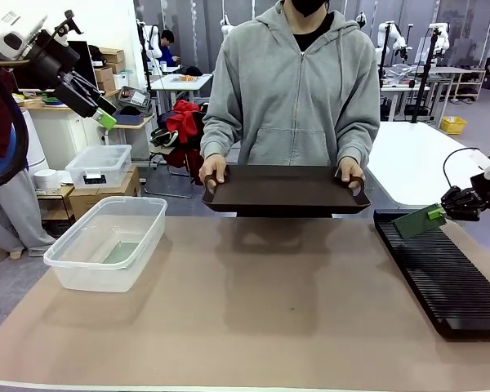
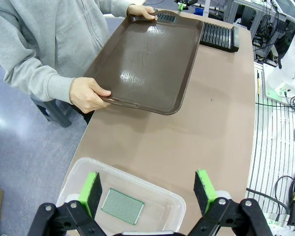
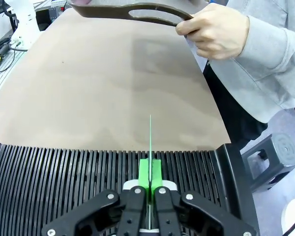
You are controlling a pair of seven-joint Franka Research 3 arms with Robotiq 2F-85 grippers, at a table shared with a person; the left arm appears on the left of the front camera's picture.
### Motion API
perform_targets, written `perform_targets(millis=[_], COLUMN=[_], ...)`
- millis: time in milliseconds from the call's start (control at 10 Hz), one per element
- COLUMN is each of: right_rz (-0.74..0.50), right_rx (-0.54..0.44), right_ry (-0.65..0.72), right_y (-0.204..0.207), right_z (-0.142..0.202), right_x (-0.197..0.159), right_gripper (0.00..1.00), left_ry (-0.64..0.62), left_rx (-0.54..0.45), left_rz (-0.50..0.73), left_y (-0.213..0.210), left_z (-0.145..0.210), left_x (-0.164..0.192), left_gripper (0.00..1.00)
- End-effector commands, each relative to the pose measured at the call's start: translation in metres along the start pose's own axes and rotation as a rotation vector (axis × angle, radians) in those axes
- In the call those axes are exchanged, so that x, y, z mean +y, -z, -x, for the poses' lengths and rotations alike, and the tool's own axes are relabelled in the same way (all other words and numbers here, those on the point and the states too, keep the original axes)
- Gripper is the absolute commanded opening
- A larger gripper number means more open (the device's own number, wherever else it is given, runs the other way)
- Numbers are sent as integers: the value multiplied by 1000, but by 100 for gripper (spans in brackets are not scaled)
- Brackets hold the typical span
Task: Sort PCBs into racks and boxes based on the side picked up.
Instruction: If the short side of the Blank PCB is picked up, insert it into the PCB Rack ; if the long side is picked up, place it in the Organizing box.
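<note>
Covering the table, brown mat; right jaws pinch a PCB, left seemingly wide.

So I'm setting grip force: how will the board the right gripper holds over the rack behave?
Probably stiff: the PCB stands edge-on, unbent, from the right gripper. Likely light, being so thin. It could tilt in the rack slot once released.

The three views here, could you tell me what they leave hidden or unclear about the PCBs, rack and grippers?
- Right wrist view: the held PCB shows edge-on, so its faces cannot be told; the right gripper hides its lower edge.
- Front view: the rack is cut off by the right edge.
- Left wrist view: the clear box is cut off at the bottom; the PCB inside hides its underside.
</note>
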State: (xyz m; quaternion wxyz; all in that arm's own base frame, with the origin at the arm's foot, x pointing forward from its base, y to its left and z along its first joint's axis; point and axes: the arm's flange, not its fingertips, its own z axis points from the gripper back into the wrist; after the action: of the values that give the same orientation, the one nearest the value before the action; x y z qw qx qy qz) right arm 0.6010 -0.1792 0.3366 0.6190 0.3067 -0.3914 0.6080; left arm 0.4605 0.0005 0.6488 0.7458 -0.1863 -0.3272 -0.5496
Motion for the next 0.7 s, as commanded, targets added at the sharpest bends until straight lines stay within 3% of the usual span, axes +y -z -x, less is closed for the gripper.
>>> perform_targets(millis=[0,600], right_rz=[6,-73], right_rx=[-47,-57], right_ry=[-22,14], right_y=[3,4], right_z=[3,18], right_x=[0,1], right_gripper=[2,2], left_ry=[-1,-1], left_rx=[1,1], left_rz=[0,0], left_y=[1,1], left_z=[0,0], left_x=[0,0], left_gripper=[100,100])
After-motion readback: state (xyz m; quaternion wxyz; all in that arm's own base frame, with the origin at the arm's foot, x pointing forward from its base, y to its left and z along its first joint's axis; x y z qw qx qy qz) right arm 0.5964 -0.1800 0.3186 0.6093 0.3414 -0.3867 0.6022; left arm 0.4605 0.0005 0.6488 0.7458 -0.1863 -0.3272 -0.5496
